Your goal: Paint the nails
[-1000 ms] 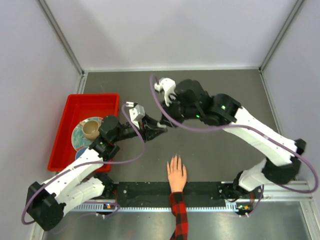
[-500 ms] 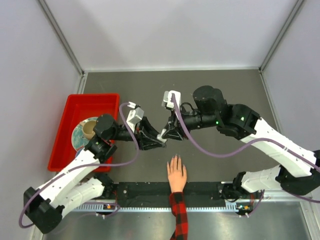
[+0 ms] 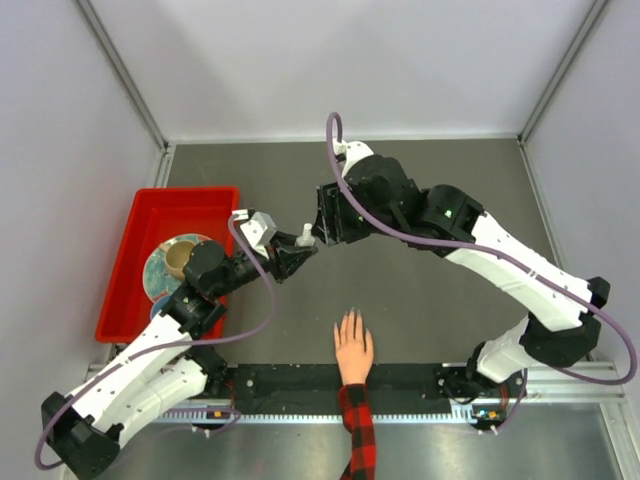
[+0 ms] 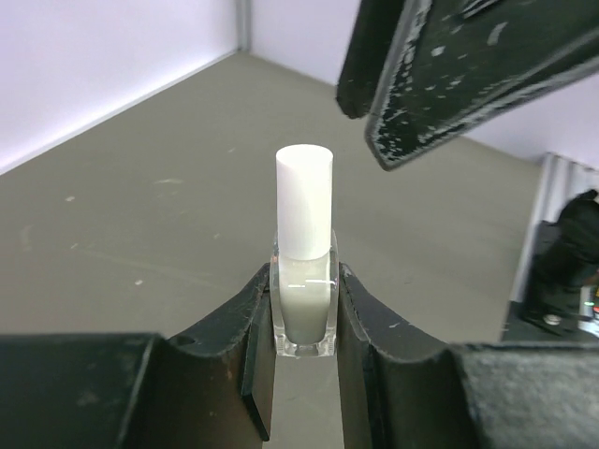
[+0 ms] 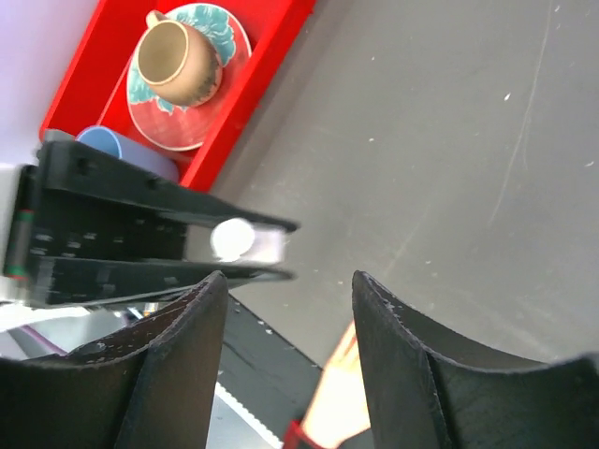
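Presently the left hand (image 3: 299, 245) is clamped on a small clear glass bottle of pale polish with a white cylindrical cap (image 4: 304, 309). Its two black fingers press the bottle's glass sides low down, and the cap stands free above them. In the top view the bottle (image 3: 303, 238) is held over the grey bench (image 3: 450, 190), just right of a red plastic tray (image 3: 120, 270).

The right hand (image 3: 328, 213) is set just beyond the bottle, its jaws spread wide with nothing between them. Its wrist view looks along the open fingers onto the round end of the cap (image 5: 232, 238) – the cap points toward this hand. From the left wrist the dark scuffed fingers of the right hand (image 4: 449, 75) sit above and to the right of the cap, apart from it.

The nails (image 3: 350, 318) tip a light-skinned human hand with a red-and-black plaid sleeve (image 3: 352, 347). It lies flat, palm down, at the near edge of the bench between the two arm bases, well apart from both robot hands – the nails are too small to tell singly.

Inside the tray, a tan ceramic cup (image 5: 173, 56) rests on a teal-and-red patterned saucer (image 5: 225, 28), with a light blue cup (image 5: 103, 142) beside it.
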